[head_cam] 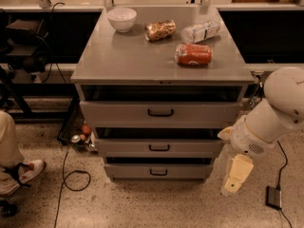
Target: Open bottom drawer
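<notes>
Centrally, a grey metal cabinet with three stacked drawers is shown from the front and above. The bottom drawer is the lowest of the three, just above the floor, and its narrow flat front carries a small black bar handle. The middle drawer and the taller top drawer lie above it, each with its own black handle. A dark gap is seen above each drawer front, and what the drawers hold is hidden in shadow.

On the cabinet top, four things are laid out. A white bowl stands upright at the rear left, and its white inner and outer walls are visible. A brown can lies at the rear centre, and a clear plastic bottle lies on its side at the rear right. A red can lies on its side in front of the bottle.

The white robot arm is seen at the cabinet's right side. Its cream gripper hangs downward beside the right end of the bottom drawer, apart from the handle. It is open.

At the cabinet's lower left corner, small round objects rest on the floor. A black cable loops nearby, and a person's shoe is seen further left.
</notes>
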`<state>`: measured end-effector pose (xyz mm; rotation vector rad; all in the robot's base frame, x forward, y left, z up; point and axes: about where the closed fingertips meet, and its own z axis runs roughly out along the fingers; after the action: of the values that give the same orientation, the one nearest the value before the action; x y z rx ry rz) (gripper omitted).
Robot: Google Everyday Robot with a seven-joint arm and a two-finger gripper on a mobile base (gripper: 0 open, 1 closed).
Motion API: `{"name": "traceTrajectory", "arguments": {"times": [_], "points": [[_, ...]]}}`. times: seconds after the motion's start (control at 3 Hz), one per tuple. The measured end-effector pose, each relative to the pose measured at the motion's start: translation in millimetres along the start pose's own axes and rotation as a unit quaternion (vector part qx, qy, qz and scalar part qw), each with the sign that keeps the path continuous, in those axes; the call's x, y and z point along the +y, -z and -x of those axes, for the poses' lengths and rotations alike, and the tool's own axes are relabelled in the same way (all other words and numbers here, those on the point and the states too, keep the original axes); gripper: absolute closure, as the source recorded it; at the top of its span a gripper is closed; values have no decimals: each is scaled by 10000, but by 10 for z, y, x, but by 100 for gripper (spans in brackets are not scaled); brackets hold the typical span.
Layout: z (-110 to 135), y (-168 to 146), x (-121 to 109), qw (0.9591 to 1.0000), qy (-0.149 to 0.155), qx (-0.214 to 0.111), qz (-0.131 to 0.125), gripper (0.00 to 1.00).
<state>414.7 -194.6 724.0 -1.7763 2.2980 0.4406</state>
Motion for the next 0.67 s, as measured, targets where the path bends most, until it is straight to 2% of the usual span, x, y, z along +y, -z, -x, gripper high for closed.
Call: {"name": "traceTrajectory", "arguments": {"times": [0.33,0.67], "points": [[0,0,0,10000,0,0,0,0],[-149,-211,-90,10000,-54,60,34,0]]}}
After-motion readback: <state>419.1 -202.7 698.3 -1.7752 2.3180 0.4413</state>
